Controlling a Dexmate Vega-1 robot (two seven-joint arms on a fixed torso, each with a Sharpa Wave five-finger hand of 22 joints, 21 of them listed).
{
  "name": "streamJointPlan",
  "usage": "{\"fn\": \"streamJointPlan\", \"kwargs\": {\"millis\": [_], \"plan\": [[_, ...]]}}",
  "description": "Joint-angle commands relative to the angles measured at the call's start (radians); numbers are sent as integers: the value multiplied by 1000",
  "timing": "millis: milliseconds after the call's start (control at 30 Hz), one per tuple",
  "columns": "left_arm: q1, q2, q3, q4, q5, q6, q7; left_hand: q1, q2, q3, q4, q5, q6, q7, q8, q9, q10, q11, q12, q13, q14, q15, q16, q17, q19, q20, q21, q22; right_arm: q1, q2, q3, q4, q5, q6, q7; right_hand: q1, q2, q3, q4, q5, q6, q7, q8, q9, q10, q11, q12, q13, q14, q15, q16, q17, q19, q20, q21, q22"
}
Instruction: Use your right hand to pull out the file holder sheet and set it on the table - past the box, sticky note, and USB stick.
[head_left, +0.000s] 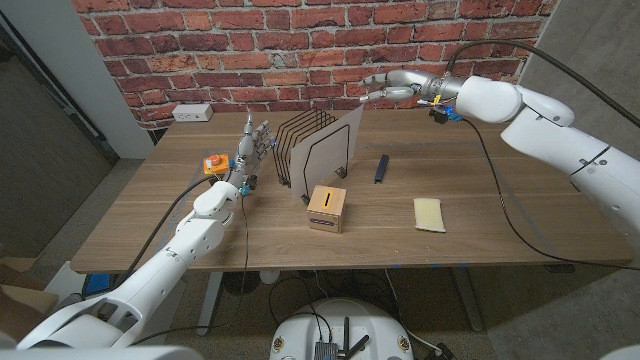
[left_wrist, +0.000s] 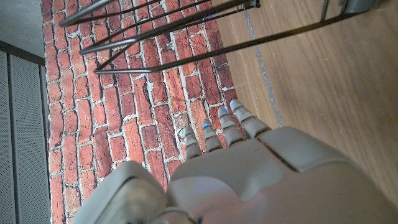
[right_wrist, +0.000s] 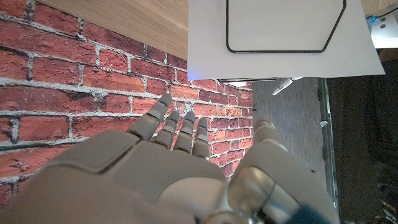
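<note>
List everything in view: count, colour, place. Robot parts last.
file holder: 1, black wire rack, table middle, toward the wall
sheet: 1, white, standing in the holder's right end, leaning
box: 1, tan wood with a slot on top, in front of the holder
USB stick: 1, dark, right of the sheet
sticky note: 1, pale yellow, right of the box
orange object: 1, left side of the table, kind unclear
power strip: 1, white, far left corner of the table
table: 1, wooden, before a red brick wall
left hand: 1, grey, fingers up, just left of the holder, holds nothing
right hand: 1, grey, in the air above the sheet's top right, fingers apart, holds nothing
</note>
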Motion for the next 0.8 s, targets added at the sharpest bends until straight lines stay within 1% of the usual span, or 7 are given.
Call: {"fn": "streamJointPlan", "kwargs": {"millis": [33,233,367,433,533,633,800], "plan": [[0,0,0,0,0,0,0,-3,10,0,6,7,0,-8,7,1,1,-7,6,5,6,-4,6,3,6,2,7,6,69,20,-40,-12,-92,18,105,24,0,6,-16,2,-4,-1,-1,2,1,-5,-3,3,7,-16,2,-3,-2,-16,-5,4],[0,0,0,0,0,0,0,-3,10,0,6,7,0,-9,7,1,0,-9,6,5,6,-4,6,3,6,2,7,6,89,33,-52,-5,-124,41,134,38,-1,12,-26,3,-3,1,1,2,1,-8,-2,3,7,-17,1,-9,-5,-15,-6,4],[0,0,0,0,0,0,0,-3,10,0,6,7,1,-8,8,1,1,-7,6,5,7,-4,6,3,6,2,7,6,117,42,-65,-3,-153,49,173,52,-3,18,-35,5,-4,1,2,2,2,-10,-1,3,11,-17,3,-14,-5,-15,-5,4],[0,0,0,0,0,0,0,-3,10,0,6,7,1,-8,8,1,0,-7,6,5,7,-4,7,3,6,2,7,6,133,47,-71,-4,-150,44,210,68,-6,24,-43,7,-6,0,2,3,4,-13,0,3,20,-18,6,-19,1,-14,-3,4],[0,0,0,0,0,0,0,-3,10,0,6,7,0,-8,8,1,0,-8,6,5,7,-4,7,3,6,3,7,6,147,53,-77,-6,-162,49,234,99,-16,34,-54,10,-26,-2,-1,3,3,-19,0,4,28,-17,7,-29,17,-10,1,4],[0,0,0,0,0,0,0,-3,10,0,6,7,0,-8,7,1,0,-8,6,5,7,-4,7,3,6,3,7,6,166,61,-89,1,-182,70,253,128,-26,43,-59,14,-33,3,1,4,9,-16,3,5,42,-17,11,-37,27,-4,3,3],[0,0,0,0,0,0,0,-3,10,0,6,7,1,-10,8,1,1,-7,6,5,7,-4,7,3,6,2,7,6,211,82,-119,22,-226,106,304,187,-47,60,-62,20,-17,9,14,6,35,-25,11,7,69,-22,17,-51,44,3,3,3]]}}
